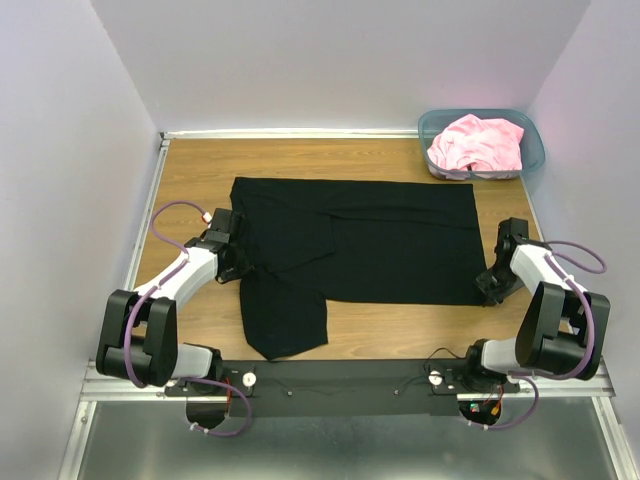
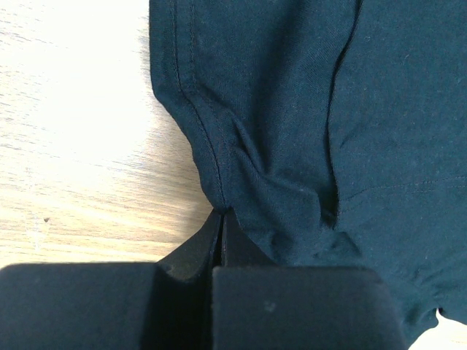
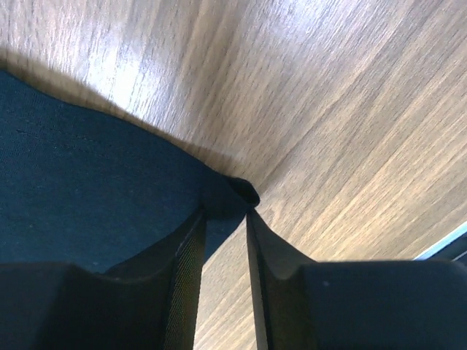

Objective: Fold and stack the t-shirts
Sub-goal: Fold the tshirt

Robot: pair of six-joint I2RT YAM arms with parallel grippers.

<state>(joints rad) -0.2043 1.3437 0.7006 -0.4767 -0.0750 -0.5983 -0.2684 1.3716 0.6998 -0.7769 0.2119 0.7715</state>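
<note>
Left gripper [image 2: 222, 219] clamped shut on the edge of the black t-shirt [image 1: 390, 240], spread flat on the table [image 1: 200, 165]; right gripper [image 3: 226, 211] narrowly agape astride its hem corner, seemingly not yet biting, so I would seat that pinch before lifting

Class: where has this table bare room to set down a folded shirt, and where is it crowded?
Free: the table strip between black t-shirt and back wall; the near strip between shirt and rail, right of the sleeve. Crowded: the bin with the pink t-shirt, far right; both shirt ends, at left arm and right arm.
</note>
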